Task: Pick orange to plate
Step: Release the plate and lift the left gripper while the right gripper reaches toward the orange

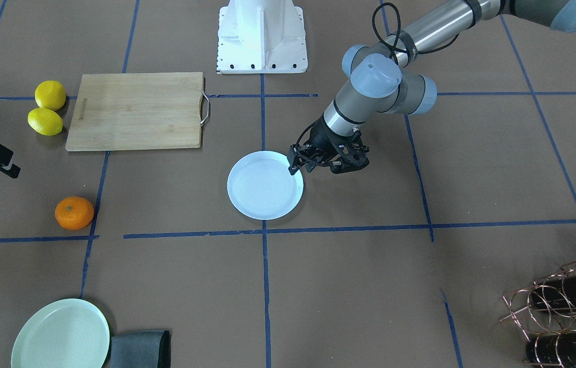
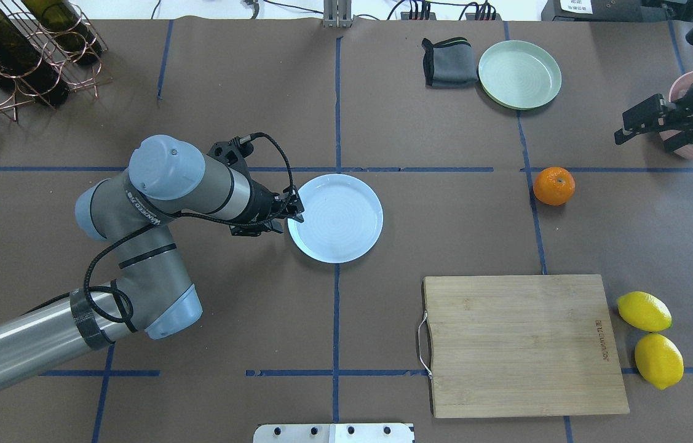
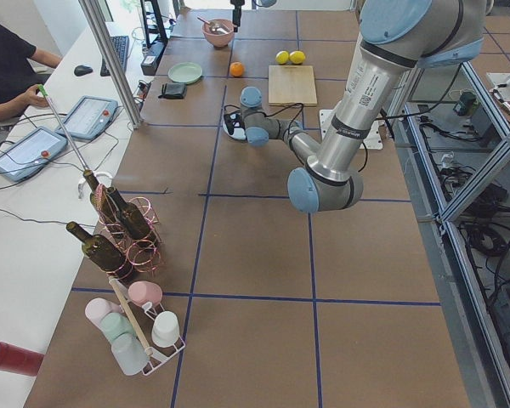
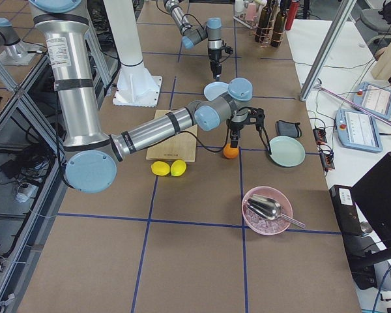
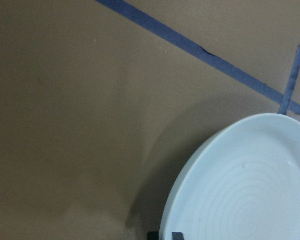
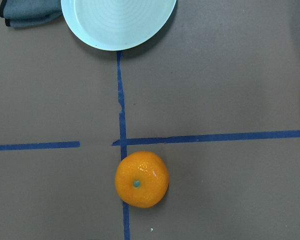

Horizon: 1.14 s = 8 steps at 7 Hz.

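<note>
Brown table (image 2: pixel 383 320), orange (image 2: pixel 554 186) off plate (image 2: pixel 335 218)

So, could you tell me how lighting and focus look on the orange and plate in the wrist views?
Right wrist view: the orange is sharp, with small glare spots on its upper skin and only a thin shadow at its edge. Left wrist view: the plate is evenly lit, its rings faintly readable, throwing a soft dark shadow onto the paper at its left.

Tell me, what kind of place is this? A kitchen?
Probably a robot lab, not a kitchen: robot arms reach over a table gridded with blue tape, and a person sits beside it with tablets.
</note>
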Motion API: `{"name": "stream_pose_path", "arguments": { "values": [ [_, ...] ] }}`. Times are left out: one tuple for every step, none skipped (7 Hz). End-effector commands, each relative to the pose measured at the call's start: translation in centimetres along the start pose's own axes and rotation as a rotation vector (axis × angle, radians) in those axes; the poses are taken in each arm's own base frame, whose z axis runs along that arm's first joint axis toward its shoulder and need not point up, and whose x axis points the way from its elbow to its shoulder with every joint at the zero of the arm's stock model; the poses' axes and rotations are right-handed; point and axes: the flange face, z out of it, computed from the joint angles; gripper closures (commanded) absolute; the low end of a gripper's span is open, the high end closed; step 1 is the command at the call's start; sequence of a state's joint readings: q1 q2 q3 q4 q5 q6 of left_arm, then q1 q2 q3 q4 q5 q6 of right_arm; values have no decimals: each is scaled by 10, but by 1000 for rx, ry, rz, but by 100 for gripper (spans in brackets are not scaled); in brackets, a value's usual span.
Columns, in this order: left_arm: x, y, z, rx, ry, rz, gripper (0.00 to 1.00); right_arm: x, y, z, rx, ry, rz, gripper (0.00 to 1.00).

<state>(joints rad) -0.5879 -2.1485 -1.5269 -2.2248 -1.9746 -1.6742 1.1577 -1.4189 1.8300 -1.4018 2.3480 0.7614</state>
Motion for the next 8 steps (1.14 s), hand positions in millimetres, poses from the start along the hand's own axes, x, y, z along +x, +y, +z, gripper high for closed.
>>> {"name": "stream_pose_path", "arguments": {
  "values": [
    [11, -14, -38, 30, 7, -13, 0, -28, 15, 38, 27, 26, 7, 0],
    [16, -23, -59, 24, 8, 4, 0, -43, 26, 59, 31, 30, 1, 0],
    [19, -34, -77, 29, -3, 3, 0, -51, 33, 75, 49, 55, -18, 0],
    [12, -38, -89, 35, -8, 29, 0, -60, 41, 91, 67, 85, -49, 0],
    [2, -43, -102, 35, -6, 34, 0, -82, 43, 108, 86, 105, -85, 0],
    [-2, -48, -107, 31, -6, 28, 0, -91, 35, 123, 93, 126, -91, 0],
    [-2, -48, -107, 31, -6, 28, 0, -89, 36, 137, 95, 156, -110, 0],
    [-3, -48, -107, 31, -8, 27, 0, -84, 36, 141, 92, 169, -114, 0]
  ]
}}
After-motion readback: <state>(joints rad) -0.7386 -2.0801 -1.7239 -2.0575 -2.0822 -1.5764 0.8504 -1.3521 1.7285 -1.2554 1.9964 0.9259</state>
